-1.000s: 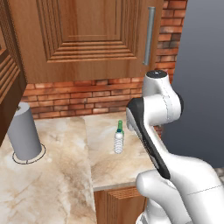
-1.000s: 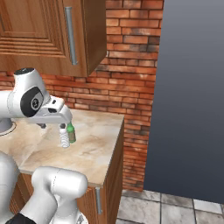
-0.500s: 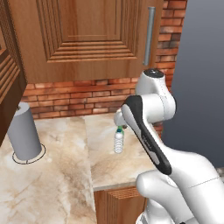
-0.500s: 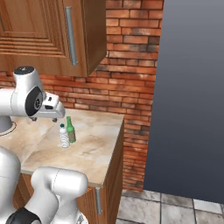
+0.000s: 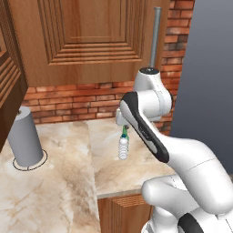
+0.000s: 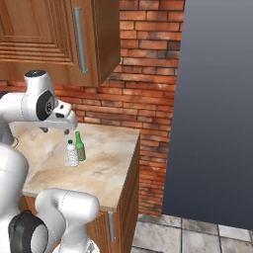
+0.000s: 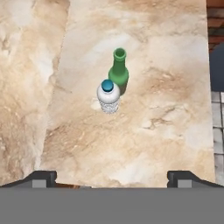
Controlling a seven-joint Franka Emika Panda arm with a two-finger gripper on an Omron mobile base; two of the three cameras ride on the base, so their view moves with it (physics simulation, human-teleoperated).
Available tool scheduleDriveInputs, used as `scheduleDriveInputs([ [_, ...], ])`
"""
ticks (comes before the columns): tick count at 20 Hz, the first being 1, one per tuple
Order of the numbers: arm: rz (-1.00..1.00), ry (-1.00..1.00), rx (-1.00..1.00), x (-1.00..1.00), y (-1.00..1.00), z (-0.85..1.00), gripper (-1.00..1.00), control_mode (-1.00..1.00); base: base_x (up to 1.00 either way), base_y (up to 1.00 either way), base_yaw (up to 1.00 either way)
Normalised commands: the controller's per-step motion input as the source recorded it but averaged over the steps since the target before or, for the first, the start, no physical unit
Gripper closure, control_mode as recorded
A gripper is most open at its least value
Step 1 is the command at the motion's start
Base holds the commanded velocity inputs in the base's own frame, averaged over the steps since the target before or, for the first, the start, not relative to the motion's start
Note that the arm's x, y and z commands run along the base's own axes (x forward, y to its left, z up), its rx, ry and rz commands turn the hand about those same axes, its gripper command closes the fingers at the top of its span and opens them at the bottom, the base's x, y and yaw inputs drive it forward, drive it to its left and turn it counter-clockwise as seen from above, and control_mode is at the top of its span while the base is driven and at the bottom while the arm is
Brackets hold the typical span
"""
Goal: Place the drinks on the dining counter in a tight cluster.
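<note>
Two drinks stand touching on a small marble counter by the brick wall: a small clear water bottle and, just behind it, a slim dark-green glass bottle. Both are upright. My gripper hangs above and slightly to the side of them, pointing down, open, with nothing between its fingers. The dining counter is out of view.
A grey cylinder stands on the counter's left part. Wooden wall cabinets with a long metal handle hang low over the counter. A tall dark-grey panel rises past the counter's right edge.
The arm has swung a little to the left and the hand has drawn back off the bottles, uncovering both. The bottles stand where they were. The jaws stay open.
</note>
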Motion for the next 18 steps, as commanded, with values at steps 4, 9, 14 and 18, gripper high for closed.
scheduleDriveInputs([
  [4,-0.02,0.03,0.0,0.17,0.02,-0.3,-1.0,-1.0,0.0,0.0,0.0],
  [9,-0.02,0.0,0.03,0.11,0.02,-0.58,-1.0,-1.0,0.0,0.0,0.0],
  [14,-0.01,0.0,0.03,0.04,0.0,-0.43,-1.0,-1.0,0.0,0.0,0.0],
  [18,0.0,0.0,0.01,0.06,0.0,-0.14,-1.0,-1.0,0.0,0.0,0.0],
])
